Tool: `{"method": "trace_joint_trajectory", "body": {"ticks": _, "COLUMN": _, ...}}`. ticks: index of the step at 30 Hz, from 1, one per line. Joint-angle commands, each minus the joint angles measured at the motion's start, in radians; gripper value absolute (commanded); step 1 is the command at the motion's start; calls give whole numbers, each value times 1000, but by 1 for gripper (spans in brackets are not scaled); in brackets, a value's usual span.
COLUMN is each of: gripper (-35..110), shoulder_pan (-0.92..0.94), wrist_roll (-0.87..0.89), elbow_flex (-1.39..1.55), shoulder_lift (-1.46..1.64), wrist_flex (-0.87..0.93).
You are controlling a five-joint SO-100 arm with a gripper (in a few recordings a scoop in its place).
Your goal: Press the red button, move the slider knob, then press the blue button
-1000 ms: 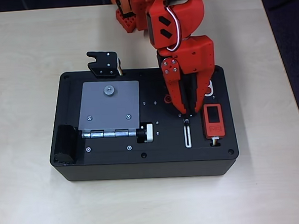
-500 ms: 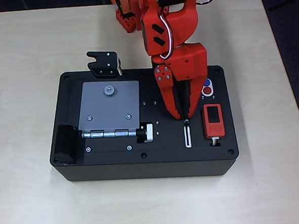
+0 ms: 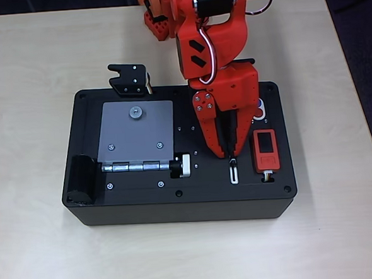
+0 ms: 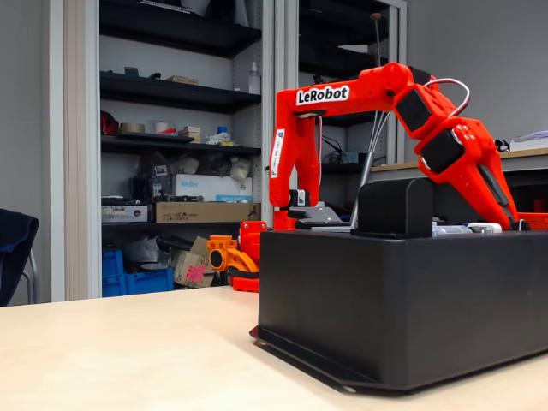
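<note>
In the overhead view my red gripper (image 3: 230, 156) points down at the black box (image 3: 177, 206), its two fingers meeting at the tips, shut, right at the upper end of the white-edged slider slot (image 3: 233, 173). The slider knob sits under or against the fingertips and I cannot make it out clearly. The arm covers the left part of the white oval surround (image 3: 263, 113), so the red button and the blue button are partly hidden. In the fixed view the gripper (image 4: 516, 223) reaches down to the box top (image 4: 402, 291) at the far right.
An orange-red device with a black screen (image 3: 265, 150) lies just right of the slot. Left of it are a grey hinged plate (image 3: 135, 133), a ribbed silver cylinder (image 3: 184, 165), a black bracket (image 3: 130, 79) and a black roller (image 3: 81, 180). Bare table surrounds the box.
The gripper has moved left and toward the box's front, from over the buttons down to the slot's upper end. The buttons, briefly uncovered, are partly hidden again.
</note>
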Motion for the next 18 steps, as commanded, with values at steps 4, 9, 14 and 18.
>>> {"method": "trace_joint_trajectory", "body": {"ticks": 4, "gripper": 0, "shoulder_pan": 11, "wrist_roll": 0, "elbow_flex": -84, "shoulder_lift": -21, "wrist_flex": 21}}
{"method": "trace_joint_trajectory", "body": {"ticks": 9, "gripper": 0, "shoulder_pan": 15, "wrist_roll": -8, "elbow_flex": -132, "shoulder_lift": -54, "wrist_flex": 34}}
{"method": "trace_joint_trajectory", "body": {"ticks": 14, "gripper": 0, "shoulder_pan": 18, "wrist_roll": -17, "elbow_flex": -172, "shoulder_lift": -80, "wrist_flex": 46}}
{"method": "trace_joint_trajectory", "body": {"ticks": 18, "gripper": 0, "shoulder_pan": 23, "wrist_roll": -26, "elbow_flex": -209, "shoulder_lift": -101, "wrist_flex": 55}}
